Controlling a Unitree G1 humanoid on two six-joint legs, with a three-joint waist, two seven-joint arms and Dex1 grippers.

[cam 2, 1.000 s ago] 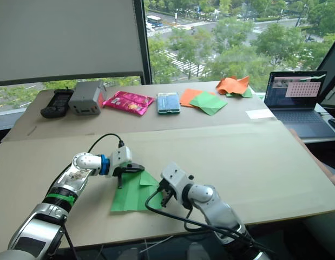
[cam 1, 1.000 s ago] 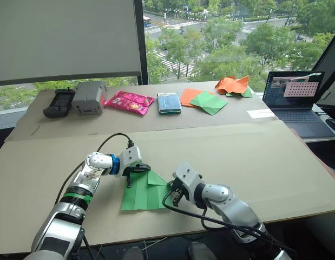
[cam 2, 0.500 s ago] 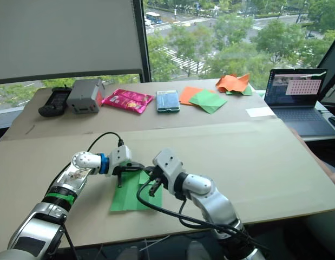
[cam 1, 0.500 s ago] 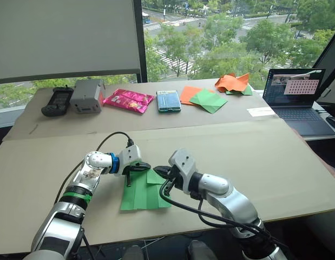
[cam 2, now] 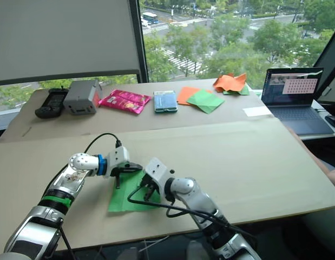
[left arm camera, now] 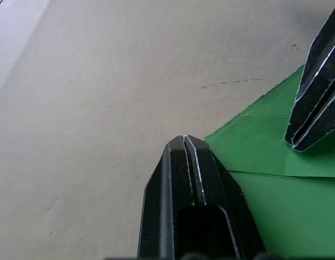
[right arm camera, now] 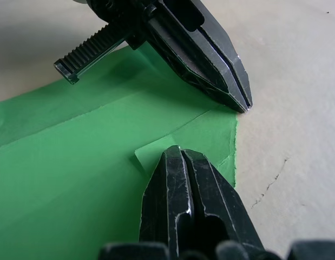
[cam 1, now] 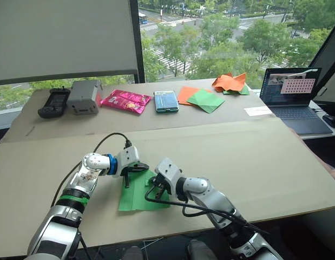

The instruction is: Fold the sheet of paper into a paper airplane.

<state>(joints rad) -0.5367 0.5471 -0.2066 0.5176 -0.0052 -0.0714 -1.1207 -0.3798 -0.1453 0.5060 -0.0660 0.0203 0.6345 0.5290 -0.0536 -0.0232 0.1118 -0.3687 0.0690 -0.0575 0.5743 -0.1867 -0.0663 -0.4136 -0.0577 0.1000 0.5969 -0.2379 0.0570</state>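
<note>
Nearest to us, the sheet of paper (cam 1: 136, 192) lies flat on the tan surface (cam 1: 254, 162), close to its near edge, with straight creases running across it. We see both pincers resting on the paper. The left pincer (cam 1: 136, 169) has its two black fingers pressed together, their tip meeting the paper's edge where the green ends and the bare surface begins. The right pincer (cam 1: 152, 190) is likewise closed, its fingers tight against each other and set down on the paper, where a small flap of green turns up just ahead of the tip. The two pincers are near each other but apart.

Farther back we find a row of things: a black handset (cam 1: 50, 103), a grey box (cam 1: 84, 97), a pink packet (cam 1: 125, 101), a blue-green packet (cam 1: 165, 101), flat orange and green sheets (cam 1: 202, 99), and crumpled orange paper (cam 1: 229, 82). At the far right stands an open laptop (cam 1: 295, 96).
</note>
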